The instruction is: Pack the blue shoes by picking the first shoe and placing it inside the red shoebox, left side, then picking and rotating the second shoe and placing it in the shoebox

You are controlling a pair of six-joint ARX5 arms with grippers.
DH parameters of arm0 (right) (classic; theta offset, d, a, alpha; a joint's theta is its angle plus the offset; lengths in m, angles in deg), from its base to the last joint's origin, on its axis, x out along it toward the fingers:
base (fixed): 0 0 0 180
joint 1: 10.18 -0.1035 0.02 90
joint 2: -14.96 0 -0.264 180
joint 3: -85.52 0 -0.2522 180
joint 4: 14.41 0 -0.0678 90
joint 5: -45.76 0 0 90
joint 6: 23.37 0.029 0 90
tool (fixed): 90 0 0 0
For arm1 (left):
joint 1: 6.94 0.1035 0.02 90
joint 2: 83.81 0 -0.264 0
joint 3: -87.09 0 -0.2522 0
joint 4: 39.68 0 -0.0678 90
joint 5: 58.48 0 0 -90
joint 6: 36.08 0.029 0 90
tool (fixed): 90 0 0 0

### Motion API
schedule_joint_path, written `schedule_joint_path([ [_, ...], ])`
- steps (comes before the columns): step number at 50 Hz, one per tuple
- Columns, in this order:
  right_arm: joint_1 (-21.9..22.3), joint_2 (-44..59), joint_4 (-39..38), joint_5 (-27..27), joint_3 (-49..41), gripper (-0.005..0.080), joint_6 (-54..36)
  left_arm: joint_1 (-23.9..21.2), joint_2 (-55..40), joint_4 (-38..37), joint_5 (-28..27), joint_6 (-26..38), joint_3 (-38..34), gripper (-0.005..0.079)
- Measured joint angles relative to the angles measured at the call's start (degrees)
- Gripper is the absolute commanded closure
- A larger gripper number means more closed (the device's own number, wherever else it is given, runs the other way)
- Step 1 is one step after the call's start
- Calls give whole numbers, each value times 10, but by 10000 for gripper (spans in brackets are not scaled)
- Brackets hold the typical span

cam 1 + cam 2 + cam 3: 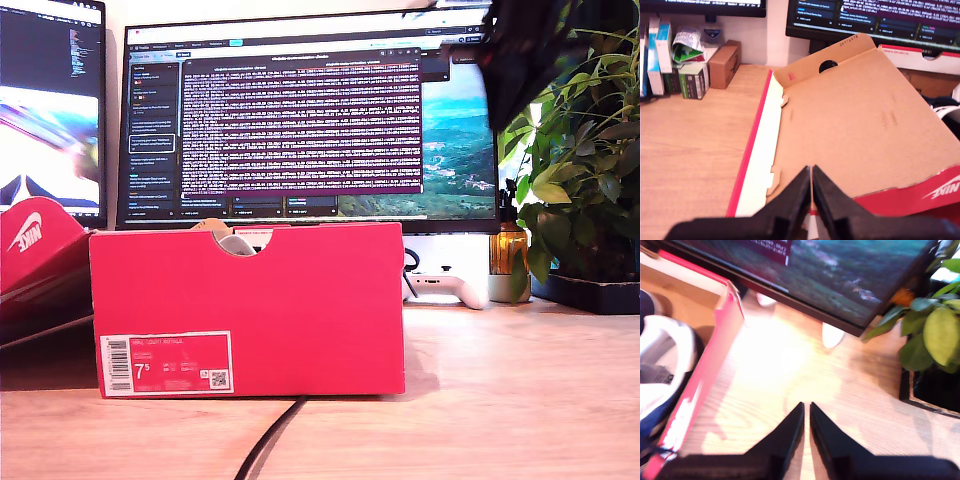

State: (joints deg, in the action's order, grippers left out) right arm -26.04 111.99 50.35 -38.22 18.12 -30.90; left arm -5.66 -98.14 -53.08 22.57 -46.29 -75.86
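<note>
On the wooden table, in the middle of the exterior view: the red shoebox, standing flat, half-round notch in the top edge, white label marked 7.5 at the lower corner toward that view's left. Hinged lid folded back at the exterior view's left, white swoosh on it. Through the notch, a small pale grey piece only (too little to name). Behind the box, a monitor; toward the exterior view's right, a white game controller and a potted plant.

Inside the shoebox, seen from the second wrist view: one blue shoe, white lining up, lying close to the red side wall; blurred, so cannot tell about the other shoe.

Above the brown inner face of the lid: my first gripper, jaws pressed together, nothing between them. Above bare table just beside the box's outer wall, between box and plant: my second gripper, jaws almost touching, also holding nothing. At the exterior view's top right, a dark blurred arm; cannot tell which of the two.
</note>
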Motion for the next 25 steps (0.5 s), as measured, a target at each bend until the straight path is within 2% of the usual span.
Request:
schedule_joint_path([
  [20, 0, -16, 5, 0, -5, 747, 16, 0, 148, -94, -10, 1, 0, 762],
  [25, 0, -34, 10, 0, -13, 747, 18, 0, 145, -102, -3, 1, 0, 762],
])
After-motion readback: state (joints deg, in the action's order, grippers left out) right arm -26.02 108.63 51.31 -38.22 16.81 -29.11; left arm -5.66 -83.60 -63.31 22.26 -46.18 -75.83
